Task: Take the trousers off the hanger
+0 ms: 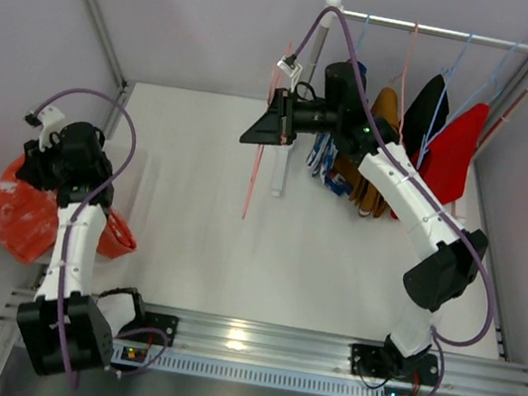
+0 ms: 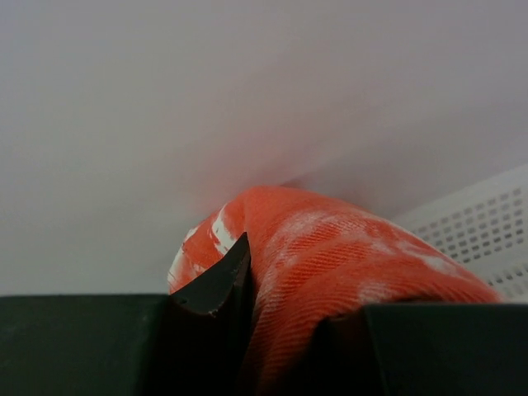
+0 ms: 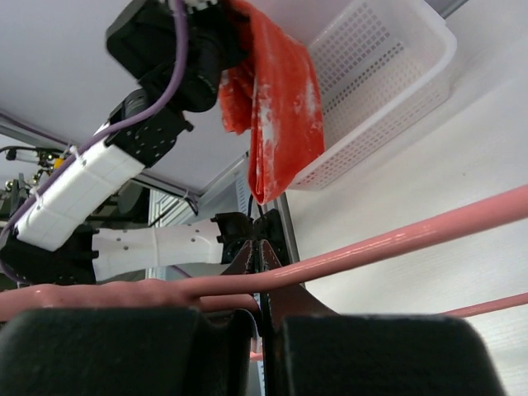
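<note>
Left end effector (image 2: 289, 301): narrow, clamped on a bunched fold of the trousers (image 2: 330, 247). The cloth fills the gap between the fingers.
Trousers, position: at the near left edge of the bench (image 1: 188, 236), carried by the left arm. No part of the cloth touches the hanger.
Trousers, long axis: hangs straight down from the grip in the right wrist view, free end lowest.
Basket (image 3: 388, 74): white and perforated, just behind the hanging cloth as seen from the right wrist. The lower end of the cloth overlaps its near corner. Whether the cloth is over the opening or beside the wall cannot be told.
Nearer arm: the left, which has the trousers in hand. The right arm is well apart from them.
Right end effector (image 3: 261, 252): fully closed on the hanger (image 3: 396, 239), with the pink wire running crosswise through the fingertips.
Hanger, position: raised over mid-bench, to the right of the trousers and farther back. It is bare and shows from above only as a thin line.
Rail (image 1: 441, 31): far right, carrying other garments, not involved.
Judgement: the garment and wire appear to be separated. The likely remaining move is setting the trousers down. That move depends on the vertical line from the left end effector to the basket, which these views do not settle.
</note>
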Tool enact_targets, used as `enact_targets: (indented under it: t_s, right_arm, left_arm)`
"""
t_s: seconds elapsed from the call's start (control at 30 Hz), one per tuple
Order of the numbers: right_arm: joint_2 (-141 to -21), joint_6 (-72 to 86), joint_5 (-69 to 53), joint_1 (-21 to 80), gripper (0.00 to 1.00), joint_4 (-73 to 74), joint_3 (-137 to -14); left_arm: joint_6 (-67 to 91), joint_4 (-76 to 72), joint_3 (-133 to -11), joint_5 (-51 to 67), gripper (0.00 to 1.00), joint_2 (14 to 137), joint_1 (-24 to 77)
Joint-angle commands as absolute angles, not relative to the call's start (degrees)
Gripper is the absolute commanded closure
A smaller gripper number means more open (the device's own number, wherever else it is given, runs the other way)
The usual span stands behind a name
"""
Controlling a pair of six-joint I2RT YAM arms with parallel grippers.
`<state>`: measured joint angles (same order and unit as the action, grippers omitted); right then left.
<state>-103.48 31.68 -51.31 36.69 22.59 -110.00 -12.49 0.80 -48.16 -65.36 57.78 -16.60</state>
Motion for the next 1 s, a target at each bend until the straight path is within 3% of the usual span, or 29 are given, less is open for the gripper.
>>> enact_targets:
  t_s: [0.0, 0.47, 0.6, 0.7, 0.73, 0.83, 0.87, 0.93, 0.97]
  right_arm:
    - [-102.75, 31.20, -52.30, 36.65, 1.00, 21.71, -113.47]
    - [-100.02, 28.66, -49.84, 36.12, 1.00, 24.51, -114.43]
    - [-97.22, 25.67, -48.34, 35.68, 1.00, 26.63, -113.03]
    - [-95.02, 24.61, -47.55, 35.07, 1.00, 28.03, -111.71]
    - [-94.49, 24.52, -47.46, 34.63, 1.00, 28.21, -110.84]
    - [-92.03, 24.17, -46.67, 33.67, 1.00, 28.56, -108.56]
    - [-91.50, 23.91, -46.32, 33.49, 1.00, 28.56, -108.11]
    - [-90.18, 23.82, -45.88, 33.14, 1.00, 28.56, -106.97]
    - [-89.48, 23.73, -45.53, 33.05, 1.00, 28.56, -106.70]
  left_arm:
    - [-6.52, -6.78, -50.53, -60.75, 1.00, 62.56, -16.79]
    - [14.05, 9.56, -59.58, -40.27, 1.00, 87.88, -14.50]
    - [16.87, 13.79, -61.51, -31.25, 0.91, 89.82, -14.50]
    - [17.66, 16.52, -62.66, -26.29, 0.75, 87.99, -14.59]
    - [17.23, 16.87, -62.75, -25.50, 0.63, 86.06, -14.59]
    - [15.13, 19.86, -64.24, -22.25, 0.46, 81.15, -14.50]
    - [14.25, 20.73, -64.77, -21.02, 0.34, 79.64, -14.50]
    - [11.61, 23.37, -66.70, -16.37, 0.24, 74.30, -14.59]
    - [10.56, 24.16, -67.40, -14.17, 0.13, 72.18, -14.59]
